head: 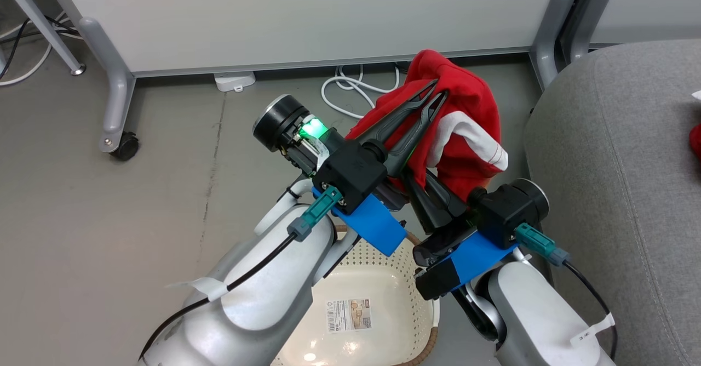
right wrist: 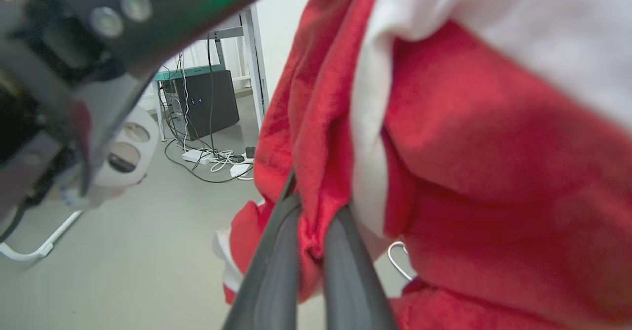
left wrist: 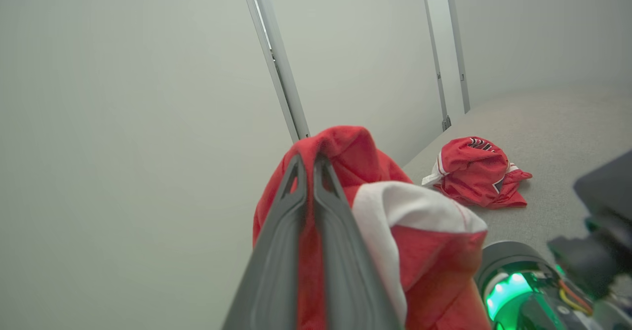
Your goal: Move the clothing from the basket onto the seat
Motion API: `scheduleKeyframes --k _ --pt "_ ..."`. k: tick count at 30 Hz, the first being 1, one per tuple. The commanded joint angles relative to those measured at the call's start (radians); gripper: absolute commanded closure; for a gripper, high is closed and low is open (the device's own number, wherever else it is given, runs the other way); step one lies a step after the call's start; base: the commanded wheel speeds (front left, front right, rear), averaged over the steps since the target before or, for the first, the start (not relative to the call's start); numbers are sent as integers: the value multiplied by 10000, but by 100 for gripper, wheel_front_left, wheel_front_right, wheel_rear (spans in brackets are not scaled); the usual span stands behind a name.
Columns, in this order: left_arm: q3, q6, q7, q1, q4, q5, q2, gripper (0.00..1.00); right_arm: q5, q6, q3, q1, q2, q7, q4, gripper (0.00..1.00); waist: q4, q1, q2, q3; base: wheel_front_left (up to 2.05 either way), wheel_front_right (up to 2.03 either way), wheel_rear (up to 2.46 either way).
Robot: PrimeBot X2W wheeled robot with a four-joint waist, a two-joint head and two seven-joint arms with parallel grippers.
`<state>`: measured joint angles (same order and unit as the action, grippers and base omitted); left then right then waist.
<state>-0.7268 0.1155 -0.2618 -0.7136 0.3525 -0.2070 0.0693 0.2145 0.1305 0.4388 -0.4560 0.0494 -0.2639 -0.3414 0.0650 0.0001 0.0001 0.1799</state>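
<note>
Between the fingers of the left gripper [head: 440, 88], a fold of the red garment [head: 465, 103] is sitting pinched, jaws pressed shut on it. Just beneath, the right gripper [right wrist: 316, 209] is clamping a lower fold of the same cloth, equally closed.

Risk, as I am reading it: both pinches are taking thin folds. A swing across could be tugging one loose, or the arms drifting apart could be dropping the cloth onto the floor [head: 137, 218].

Garment is hanging bunched, its white-trimmed edge drooping beyond the fingertips. Basket [head: 372, 267] is sitting under the wrists. Seat [head: 613, 190] is lying off to the right gripper's side, with a smaller red piece [left wrist: 476, 172] resting on it.
</note>
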Motion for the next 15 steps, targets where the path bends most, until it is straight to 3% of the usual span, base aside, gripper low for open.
scheduleKeyframes --k 1,9,10,11,15 --pt "52 66 -47 -4 4 65 -7 100 50 5 1 -74 18 -8 53 100 -6 -1 -1 -2 0 0 0" --pt "119 73 -47 16 108 60 -24 100 76 5 -15 -20 18 -8 147 100 -9 -1 -1 40 0 0 0" --pt "116 77 -47 26 155 22 -26 58 80 3 -23 -17 18 -8 157 100 -9 -1 -1 44 0 0 0" --pt "119 81 -47 0 150 33 -36 0 89 5 -25 -15 18 -8 164 100 -12 -1 -1 52 0 0 0" --pt "177 82 -38 -13 108 127 -53 0 122 5 -53 2 18 -8 196 100 -27 -1 -1 87 0 0 0"
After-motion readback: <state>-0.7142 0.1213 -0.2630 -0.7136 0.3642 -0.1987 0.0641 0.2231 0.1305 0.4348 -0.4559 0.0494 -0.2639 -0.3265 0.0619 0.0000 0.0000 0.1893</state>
